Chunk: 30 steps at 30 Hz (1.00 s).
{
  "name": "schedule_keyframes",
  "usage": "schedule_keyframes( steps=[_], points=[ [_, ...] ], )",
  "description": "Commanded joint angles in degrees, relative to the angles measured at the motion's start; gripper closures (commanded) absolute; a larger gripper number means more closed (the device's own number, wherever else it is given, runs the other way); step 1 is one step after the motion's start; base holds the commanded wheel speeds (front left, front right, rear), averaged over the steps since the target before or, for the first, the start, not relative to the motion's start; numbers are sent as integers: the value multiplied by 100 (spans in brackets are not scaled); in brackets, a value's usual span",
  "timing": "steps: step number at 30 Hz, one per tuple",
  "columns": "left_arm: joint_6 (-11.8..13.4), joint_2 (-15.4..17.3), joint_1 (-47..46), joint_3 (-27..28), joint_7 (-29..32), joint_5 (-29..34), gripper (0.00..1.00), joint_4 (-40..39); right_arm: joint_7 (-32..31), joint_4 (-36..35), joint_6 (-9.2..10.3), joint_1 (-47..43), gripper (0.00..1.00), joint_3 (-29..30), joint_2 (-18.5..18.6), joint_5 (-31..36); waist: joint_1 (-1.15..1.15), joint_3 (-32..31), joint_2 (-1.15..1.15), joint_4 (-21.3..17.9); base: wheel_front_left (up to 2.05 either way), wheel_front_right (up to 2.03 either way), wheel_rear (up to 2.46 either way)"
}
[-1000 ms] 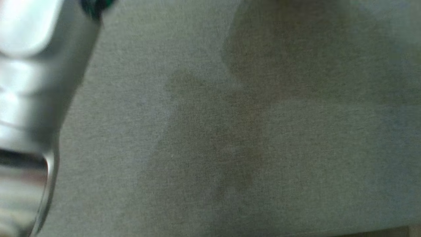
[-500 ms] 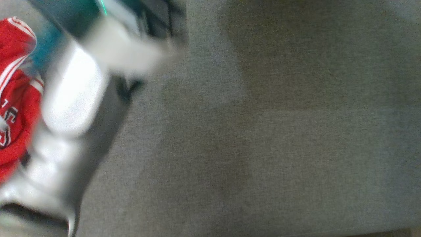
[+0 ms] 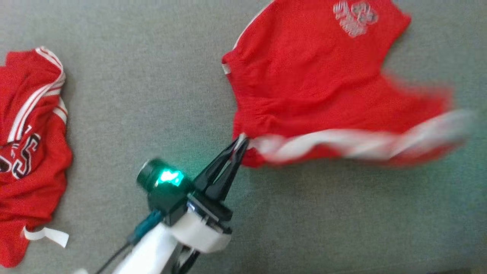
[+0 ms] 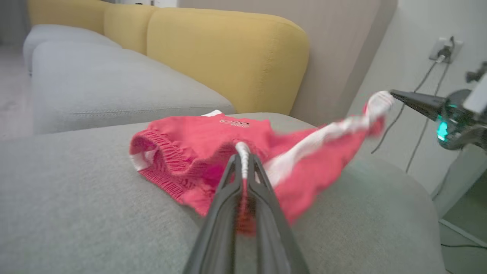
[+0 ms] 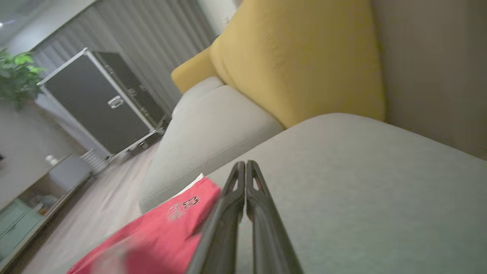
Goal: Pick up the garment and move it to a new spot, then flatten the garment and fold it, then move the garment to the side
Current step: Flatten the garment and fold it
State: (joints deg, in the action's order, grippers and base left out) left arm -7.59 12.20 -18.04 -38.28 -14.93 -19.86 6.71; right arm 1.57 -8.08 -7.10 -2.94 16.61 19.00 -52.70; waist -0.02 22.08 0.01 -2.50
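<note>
Left gripper (image 3: 240,142) is pinched shut on the white-striped hem of the red shorts (image 3: 304,87), which lie half spread on the grey cushion (image 3: 152,76), far end blurred in the air. Right gripper (image 5: 245,164) is shut; the hem end sits by its tip, but I can't tell if it's held. I judge the move done, flattening underway, fold and set-aside left. A red jersey (image 3: 30,152) lies well apart.
</note>
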Motion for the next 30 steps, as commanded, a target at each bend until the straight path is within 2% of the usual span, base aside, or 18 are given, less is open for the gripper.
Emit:
schedule_keyframes(
  steps=[1, 6, 11, 16, 24, 25, 27, 30],
  points=[
    [10, 32, 162, 301, -7, 40, 100, -240, 31, -310, -39, -228, 100, 83, 124, -77, 2, -163, -1, 16, 0, 0, 0],
    [10, -48, 716, 530, -7, 337, 100, -368, 59, -650, -39, -837, 100, 515, -27, -220, 2, -398, -1, 99, 0, 0, 0],
    [10, -189, 798, 604, -7, 322, 100, -490, -95, -871, -39, -928, 100, 723, 3, -225, 2, -480, -1, 265, 0, 0, 0],
    [10, -255, 544, 462, -7, 282, 100, -481, -309, -877, -39, -717, 100, 645, 77, -17, 2, -386, -1, 447, 0, 0, 0],
    [10, -397, -65, 323, -7, 323, 100, -460, -756, -684, -39, -330, 100, 162, 51, 529, 2, -146, -1, 828, 0, 0, 0],
    [10, -407, -115, 349, -7, 330, 100, -447, -828, -658, -39, -335, 75, 77, 21, 597, 2, -129, -1, 845, 0, 0, 0],
    [10, -405, -207, 416, -7, 361, 100, -414, -1029, -634, -39, -386, 0, -190, -35, 693, 2, -101, -1, 851, 0, 0, 0],
    [10, -381, -324, 504, -7, 380, 100, -366, -1249, -562, -39, -438, 0, -552, -113, 878, 2, -61, -1, 824, 0, 0, 0]
  ],
)
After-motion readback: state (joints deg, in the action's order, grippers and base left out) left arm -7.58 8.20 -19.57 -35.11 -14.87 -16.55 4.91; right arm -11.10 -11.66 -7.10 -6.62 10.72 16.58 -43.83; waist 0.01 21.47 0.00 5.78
